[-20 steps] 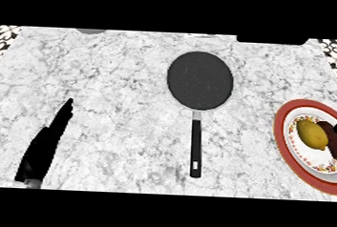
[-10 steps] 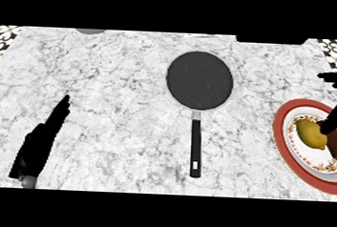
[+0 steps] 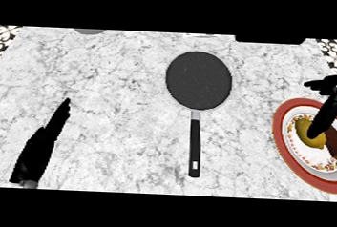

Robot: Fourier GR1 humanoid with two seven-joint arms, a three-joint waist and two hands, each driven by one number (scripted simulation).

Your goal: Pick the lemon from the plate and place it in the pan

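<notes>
Right robot hand (image 3: 328, 110) shifts over lemon (image 3: 305, 132), fingers apart, no grip yet; a sideways poke may roll it off plate (image 3: 281, 135).

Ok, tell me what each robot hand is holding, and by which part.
Left robot hand holds nothing. Right robot hand lies across the lemon on the plate; whether it grips it cannot be told.

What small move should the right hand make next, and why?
Probably curl the right hand round the lemon before any lift. Its straight fingers reach down across the lemon, which lies on the plate, so nothing looks gripped yet. The pan sits apart to the left with nothing in it.
</notes>
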